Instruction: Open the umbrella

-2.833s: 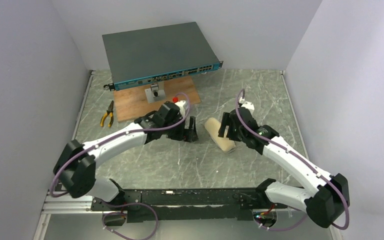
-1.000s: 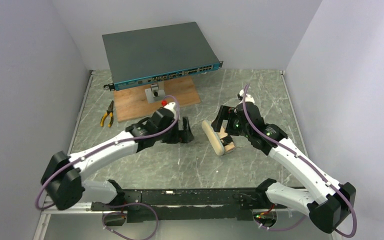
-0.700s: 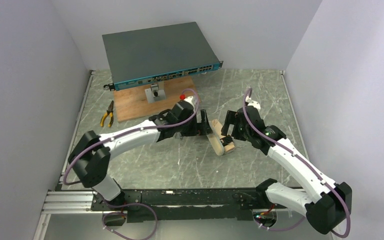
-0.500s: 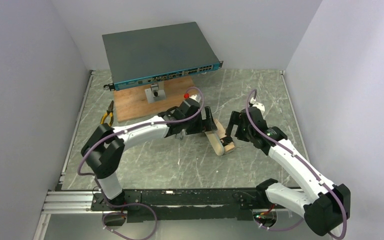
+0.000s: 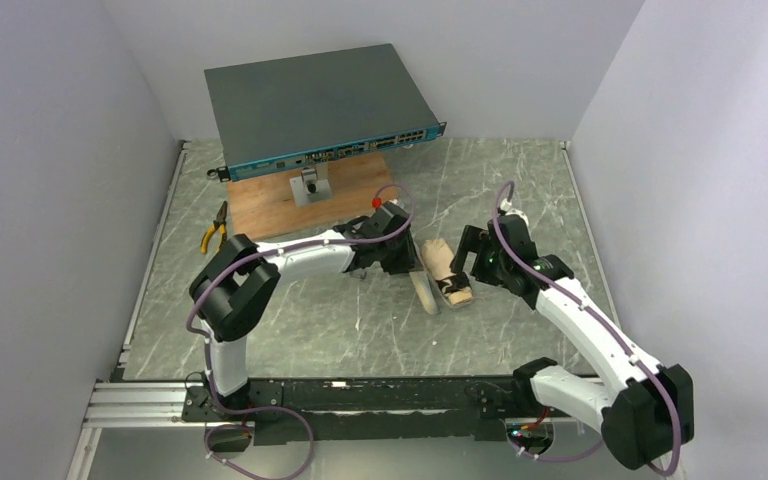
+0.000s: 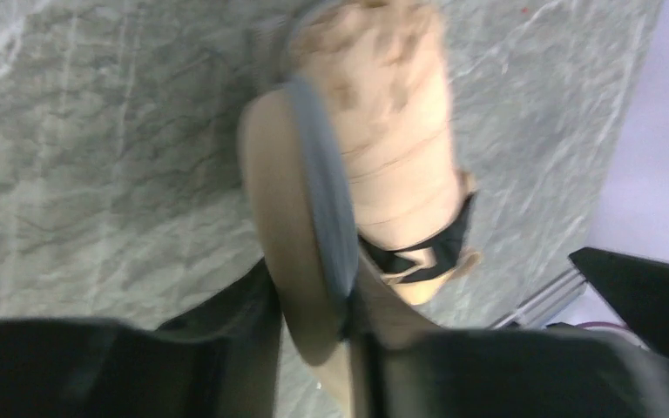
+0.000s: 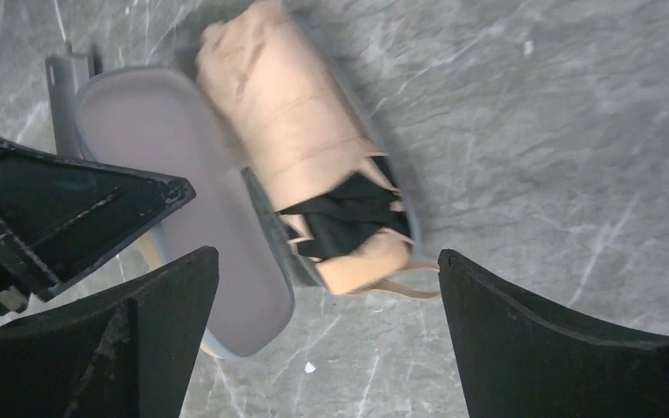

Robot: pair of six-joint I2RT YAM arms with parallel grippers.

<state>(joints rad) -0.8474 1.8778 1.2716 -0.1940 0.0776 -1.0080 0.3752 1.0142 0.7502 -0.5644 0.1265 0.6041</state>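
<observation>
Two grippers at work. left gripper [image 6: 309, 340] — jaws nearly together, clamped on edge of raised case lid [image 6: 287, 226]. right gripper [image 7: 322, 257] — jaws spread wide, gripping nothing. umbrella [image 7: 300, 139] folded, lying in lower case half [image 7: 405, 205] on table [image 5: 360, 330], below gap between right fingers, just beside held lid; black lining and tan handle at near end.

White-shelled left arm [image 5: 290, 262] and right arm [image 5: 585, 325], each with bulky black joint housings, bolted to the black rail [image 5: 360, 392]. Purple cable [image 5: 497, 205] looped along both, plus 1 red cap [image 5: 375, 201] on the left arm's end farthest from the rail. Matte black, wedge-shaped fingers [image 7: 566, 340] on each wrist.
</observation>
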